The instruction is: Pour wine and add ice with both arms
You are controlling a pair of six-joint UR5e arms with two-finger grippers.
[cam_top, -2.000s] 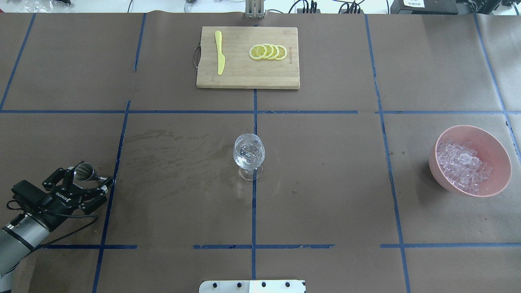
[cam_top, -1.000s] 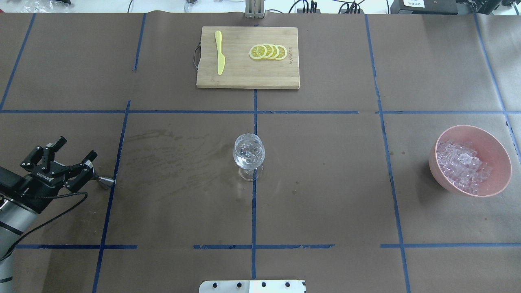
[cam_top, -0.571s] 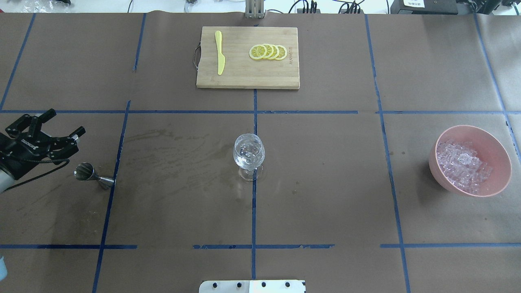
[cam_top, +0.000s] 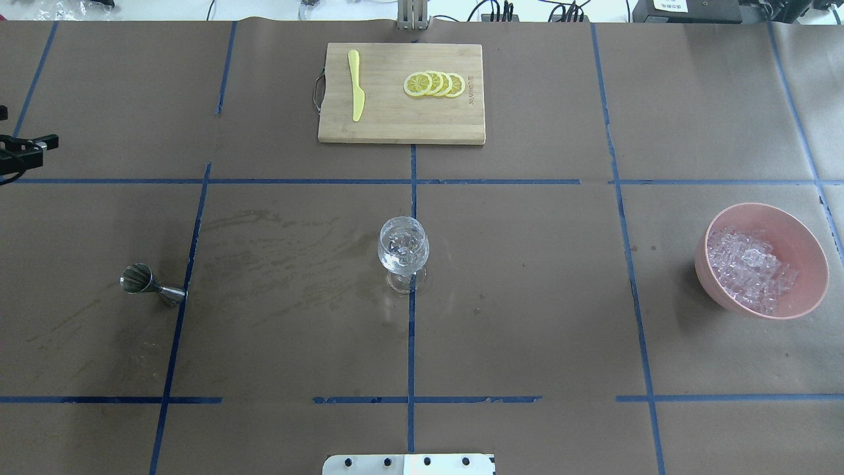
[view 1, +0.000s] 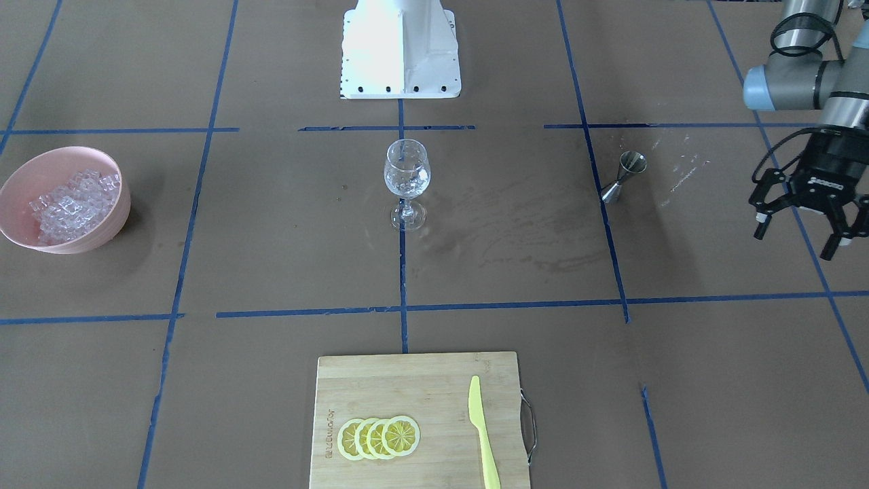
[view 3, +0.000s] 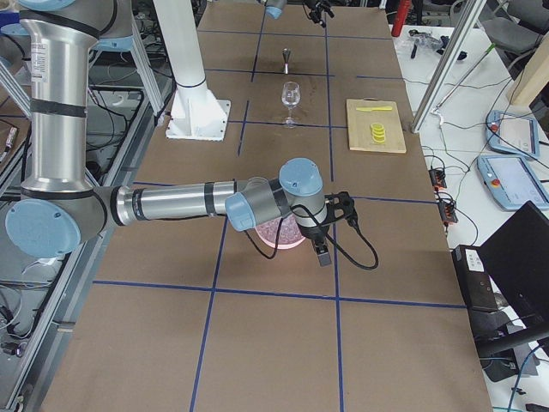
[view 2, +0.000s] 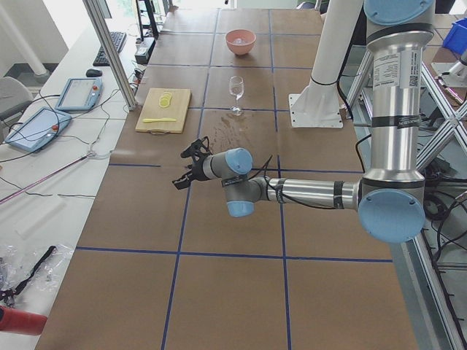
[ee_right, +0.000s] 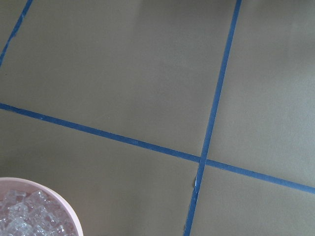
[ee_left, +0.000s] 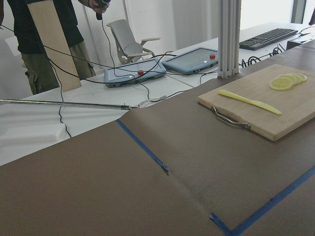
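A clear stemmed wine glass [view 1: 407, 173] [cam_top: 403, 247] stands at the table's centre with small clear cubes inside. The ice [view 1: 71, 200] [cam_top: 748, 267] [ee_right: 22, 219] is heaped in a pink bowl [view 1: 112, 217] [cam_top: 808, 254]. A steel jigger [view 1: 623, 175] [cam_top: 148, 282] stands alone on the table. My left gripper [view 1: 796, 241] [view 2: 186, 164] is open and empty, off to the jigger's side. One of its fingers [cam_top: 39, 141] shows at the overhead view's left edge. My right gripper [view 3: 334, 227] hovers beside the bowl. It is open.
A wooden cutting board [cam_top: 395, 125] [view 1: 421, 387] holds a yellow knife [cam_top: 356, 86] and lemon slices [cam_top: 435, 84] at the far side. The white pedestal [view 1: 400, 47] stands at the robot's edge. Damp stains [cam_top: 277, 251] lie between jigger and glass.
My left gripper has drawn back from the jigger, moving left and towards the far side until almost out of the overhead view. The jigger stays standing. Glass and bowl have not moved.
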